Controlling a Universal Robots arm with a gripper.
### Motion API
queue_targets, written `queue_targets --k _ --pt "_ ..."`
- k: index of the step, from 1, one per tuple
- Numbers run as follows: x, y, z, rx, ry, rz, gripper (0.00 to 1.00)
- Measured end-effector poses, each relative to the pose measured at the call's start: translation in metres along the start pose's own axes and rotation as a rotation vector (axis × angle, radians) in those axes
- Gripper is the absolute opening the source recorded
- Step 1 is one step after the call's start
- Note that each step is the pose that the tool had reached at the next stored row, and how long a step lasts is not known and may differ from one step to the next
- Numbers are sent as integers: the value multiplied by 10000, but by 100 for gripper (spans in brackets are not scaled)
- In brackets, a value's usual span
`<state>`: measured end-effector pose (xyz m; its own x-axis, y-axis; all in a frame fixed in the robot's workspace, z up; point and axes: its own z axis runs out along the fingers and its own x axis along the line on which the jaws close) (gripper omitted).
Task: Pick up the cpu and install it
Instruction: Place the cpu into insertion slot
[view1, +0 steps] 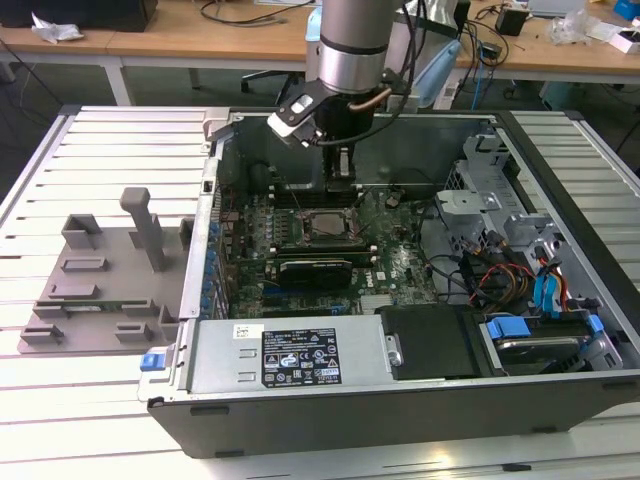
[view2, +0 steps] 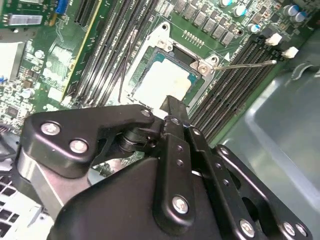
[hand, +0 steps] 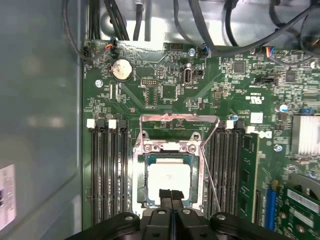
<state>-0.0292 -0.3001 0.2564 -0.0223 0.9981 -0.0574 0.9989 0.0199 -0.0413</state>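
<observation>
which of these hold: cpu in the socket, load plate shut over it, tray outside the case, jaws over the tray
1. The cpu sits in the socket: true.
2. The load plate is shut over it: false, it is swung open.
3. The tray lies outside the case, at the exterior view's left: true.
4. The jaws hang over the tray: false, they are over the cpu, inside the case.

The cpu (hand: 169, 179) has a pale, bright metal top, seemingly smooth. The gripper (hand: 171, 194) is matt black, the motherboard (hand: 165, 75) glossy green, and the fixture tray (view1: 95, 290) dull grey plastic.
</observation>
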Motion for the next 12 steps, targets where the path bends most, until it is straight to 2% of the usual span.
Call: queue_targets --k 4,9,11,12 --pt "-9 -6 -157 0 0 0 11" --pt "-23 -16 -396 1 -1 0 11" --pt "-25 -18 -434 1 -1 0 11" --pt "-26 -18 -444 -2 30 -4 11"
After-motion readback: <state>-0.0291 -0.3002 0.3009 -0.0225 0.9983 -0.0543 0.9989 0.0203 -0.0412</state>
